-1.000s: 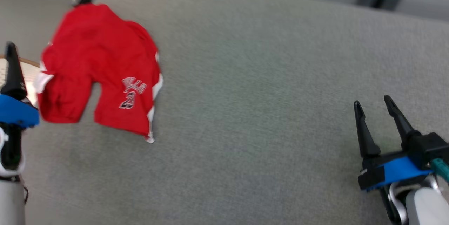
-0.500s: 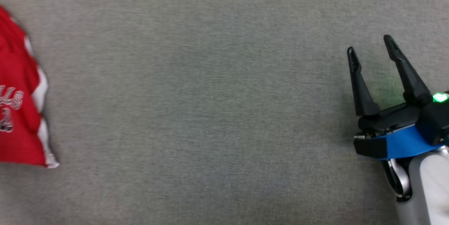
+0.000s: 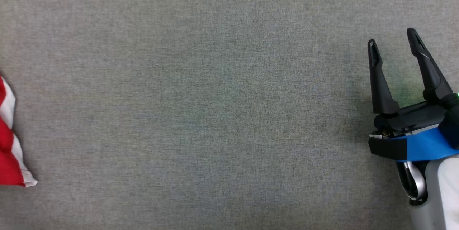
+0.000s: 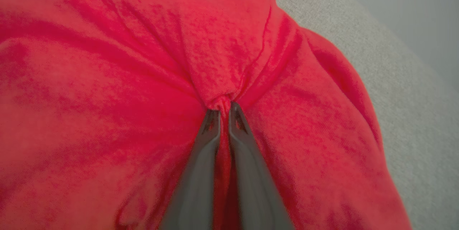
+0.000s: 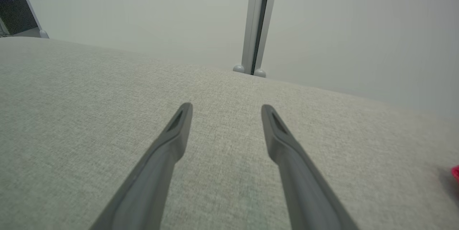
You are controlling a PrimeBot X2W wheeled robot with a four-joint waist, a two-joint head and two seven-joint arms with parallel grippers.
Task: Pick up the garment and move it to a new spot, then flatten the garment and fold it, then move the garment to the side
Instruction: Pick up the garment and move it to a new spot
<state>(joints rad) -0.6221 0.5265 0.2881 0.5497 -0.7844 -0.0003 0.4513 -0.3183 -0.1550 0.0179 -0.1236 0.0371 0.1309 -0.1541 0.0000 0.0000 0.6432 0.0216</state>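
The garment (image 4: 107,79) is red cloth with white side stripes. In the left wrist view my left gripper (image 4: 223,107) is shut, pinching a bunched fold of the red cloth between its two fingertips. A striped corner of the garment (image 3: 9,151) peeks in at the head view's left edge, lying on the grey fabric surface (image 3: 215,97). My right gripper (image 3: 392,42) hovers over that surface at the far right, open with nothing between its fingers. The right gripper (image 5: 226,110) also stands open in its own wrist view, where a sliver of another red thing shows at the right edge.
The grey fabric surface (image 5: 107,115) ends at a rounded far edge, with a pale wall and a metal post (image 5: 256,25) behind it. A dark opening (image 5: 14,11) lies at the upper left of the right wrist view.
The head camera has swung right and down, so the garment has slid to the view's left edge. The left gripper, open a second ago, is out of the head view.
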